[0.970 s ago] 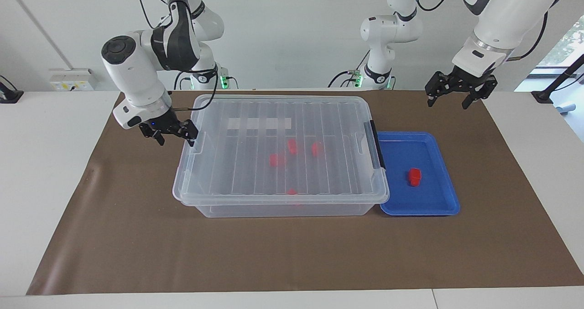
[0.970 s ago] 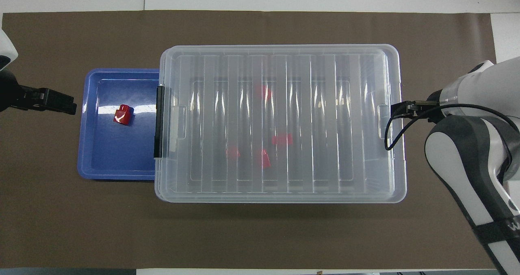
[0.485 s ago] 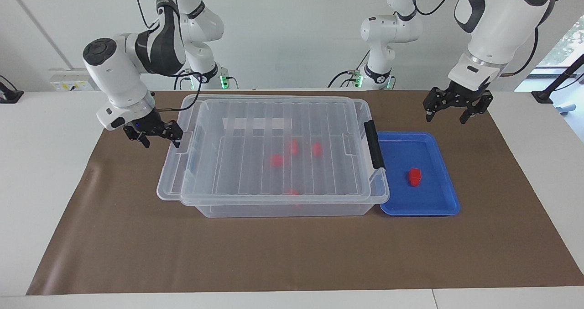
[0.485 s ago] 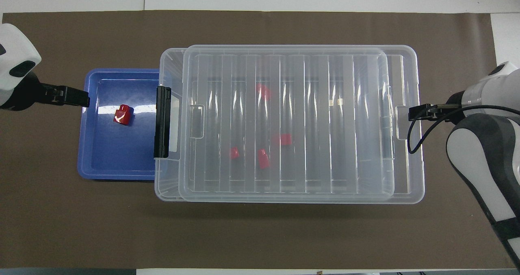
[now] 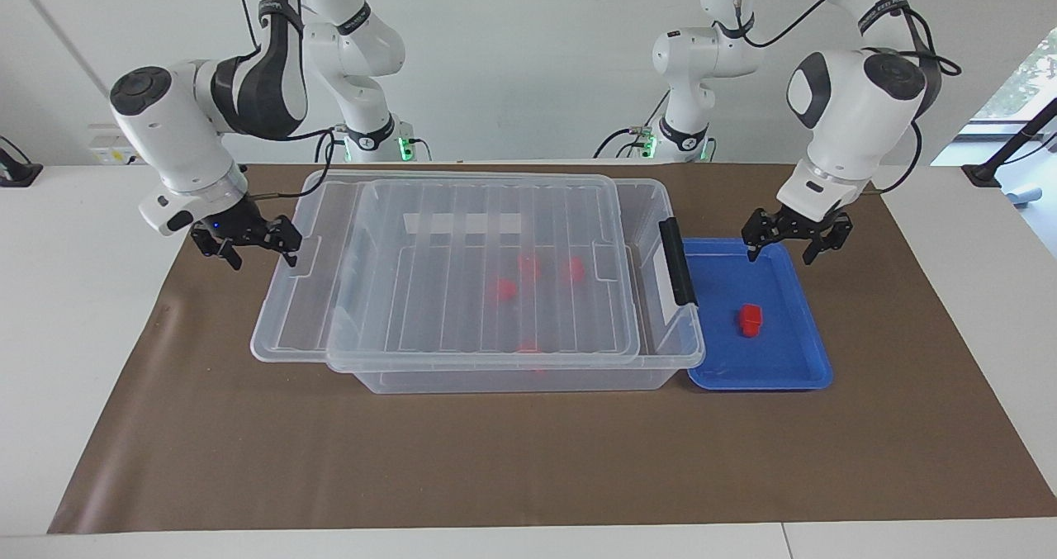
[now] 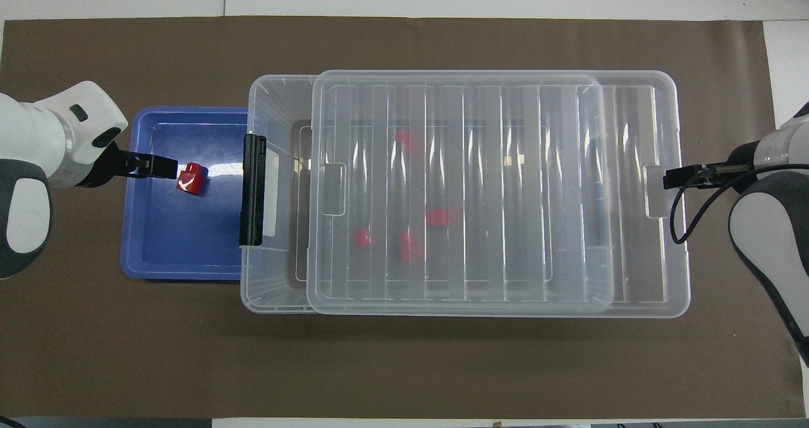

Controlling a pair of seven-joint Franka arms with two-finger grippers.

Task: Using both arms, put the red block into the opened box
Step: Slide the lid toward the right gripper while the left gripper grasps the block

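Lying in the shallow blue plastic tray [image 5: 793,369] beside the large clear plastic storage box [image 5: 512,377], the small red plastic block [image 5: 750,319] is not yet picked up. The ribbed see-through lid [image 5: 462,278] is seen shifted partway toward the right arm's end, its edge met by the right gripper [image 5: 246,243]. The left gripper [image 5: 786,239], jaws spread wide and empty, is poised above the tray. Four similar red blocks [image 5: 528,266] are already held inside the box.
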